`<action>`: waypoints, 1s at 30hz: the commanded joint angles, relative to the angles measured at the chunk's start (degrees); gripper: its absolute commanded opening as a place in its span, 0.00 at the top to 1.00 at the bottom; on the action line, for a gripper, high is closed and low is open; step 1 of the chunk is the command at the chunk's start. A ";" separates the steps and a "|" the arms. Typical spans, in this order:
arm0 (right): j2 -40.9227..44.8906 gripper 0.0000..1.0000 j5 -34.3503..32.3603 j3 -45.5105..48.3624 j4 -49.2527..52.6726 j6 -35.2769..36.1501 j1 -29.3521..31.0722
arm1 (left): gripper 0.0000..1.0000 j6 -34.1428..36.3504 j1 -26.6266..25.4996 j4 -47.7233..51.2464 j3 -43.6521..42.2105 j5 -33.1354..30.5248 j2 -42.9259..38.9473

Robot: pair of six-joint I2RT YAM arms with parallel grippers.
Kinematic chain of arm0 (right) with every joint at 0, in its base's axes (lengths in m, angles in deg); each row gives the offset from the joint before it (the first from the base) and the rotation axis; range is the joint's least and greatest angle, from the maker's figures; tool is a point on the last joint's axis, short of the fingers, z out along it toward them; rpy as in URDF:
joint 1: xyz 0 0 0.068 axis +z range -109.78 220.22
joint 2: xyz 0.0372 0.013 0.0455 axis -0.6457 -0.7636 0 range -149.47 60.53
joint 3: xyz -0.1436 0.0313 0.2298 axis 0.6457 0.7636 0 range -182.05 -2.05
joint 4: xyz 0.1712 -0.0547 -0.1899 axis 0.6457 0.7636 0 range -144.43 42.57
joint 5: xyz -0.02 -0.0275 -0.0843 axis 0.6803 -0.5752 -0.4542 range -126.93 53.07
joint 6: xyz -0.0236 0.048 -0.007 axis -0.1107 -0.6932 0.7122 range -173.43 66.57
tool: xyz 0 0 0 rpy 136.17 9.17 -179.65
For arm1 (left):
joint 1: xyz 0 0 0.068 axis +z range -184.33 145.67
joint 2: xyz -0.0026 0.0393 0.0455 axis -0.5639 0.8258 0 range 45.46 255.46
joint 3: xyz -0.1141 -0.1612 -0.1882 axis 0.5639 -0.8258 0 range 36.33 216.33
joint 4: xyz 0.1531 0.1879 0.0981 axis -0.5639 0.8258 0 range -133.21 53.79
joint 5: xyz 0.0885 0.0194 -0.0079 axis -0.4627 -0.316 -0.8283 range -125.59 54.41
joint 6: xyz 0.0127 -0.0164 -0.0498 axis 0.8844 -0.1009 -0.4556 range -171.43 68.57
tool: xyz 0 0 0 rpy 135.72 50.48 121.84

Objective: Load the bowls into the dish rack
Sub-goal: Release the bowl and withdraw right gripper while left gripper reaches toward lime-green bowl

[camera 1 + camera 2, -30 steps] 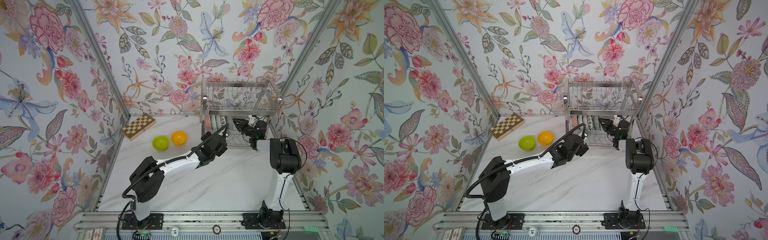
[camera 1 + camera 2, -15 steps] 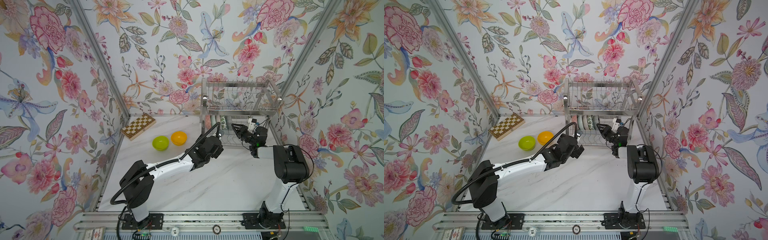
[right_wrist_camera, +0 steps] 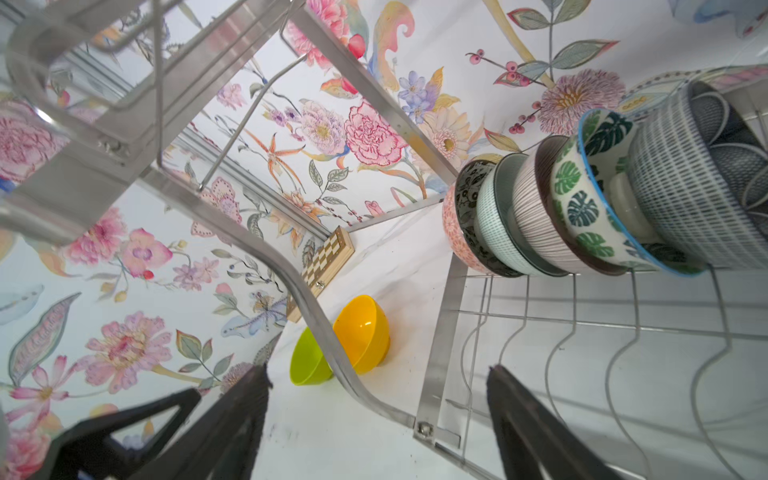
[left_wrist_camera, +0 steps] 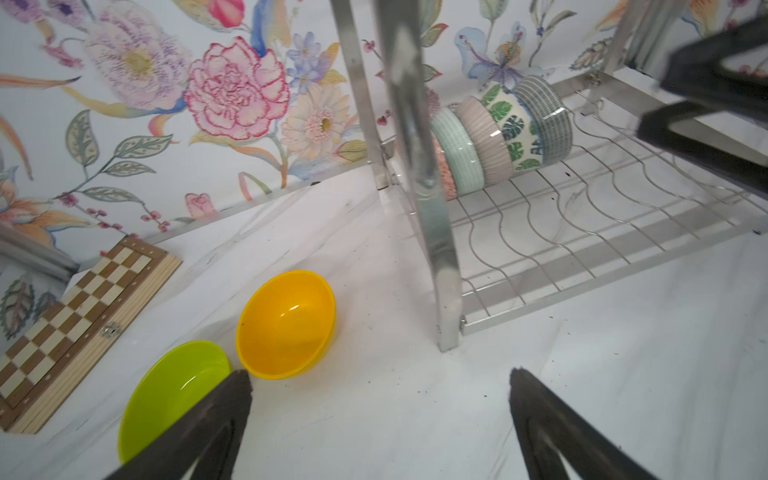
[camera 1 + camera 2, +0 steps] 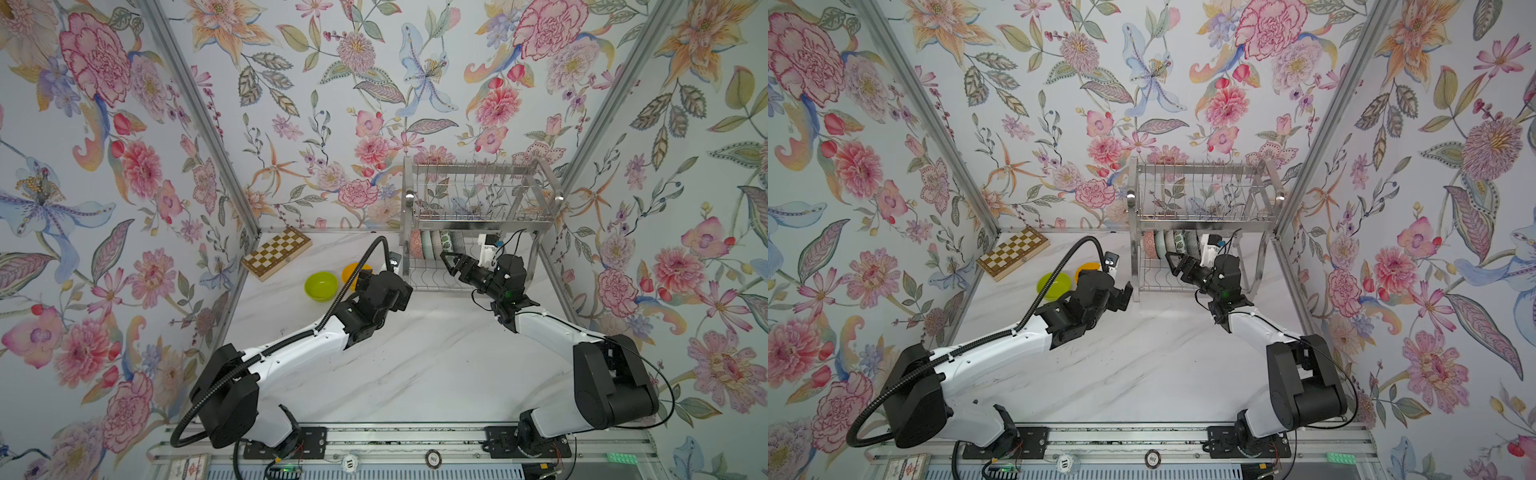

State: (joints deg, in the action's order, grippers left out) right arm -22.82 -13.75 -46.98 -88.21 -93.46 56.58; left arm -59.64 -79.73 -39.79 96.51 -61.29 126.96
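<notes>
Only "10" reads clearly, on a white round token (image 5: 350,460).

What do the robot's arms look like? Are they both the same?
Nearly twins. The left arm and right arm are smooth white tubes joined by chunky black joints. The left pincer and right pincer are black, each with two pointy fingers. Only the left arm carries a thick ribbed black hose; the right has thin black wires.
</notes>
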 commanded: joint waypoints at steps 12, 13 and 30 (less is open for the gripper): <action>3.73 0.01 -23.70 -4.01 15.80 22.26 19.81 | 0.07 -31.98 34.83 -3.81 -15.40 17.59 -7.27; 1.88 0.01 -24.58 -5.54 16.33 23.49 20.82 | 0.07 -32.81 35.89 -4.61 -16.06 17.52 -6.60; -12.33 0.01 -32.25 -12.24 14.03 35.58 33.50 | 0.34 -37.81 44.45 -16.06 -15.29 26.27 13.34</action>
State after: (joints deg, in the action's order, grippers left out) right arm -34.67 -43.48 -59.37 -72.25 -61.38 89.21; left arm -96.60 -35.98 -53.76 79.75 -37.31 138.39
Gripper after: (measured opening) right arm 0.989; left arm 0.665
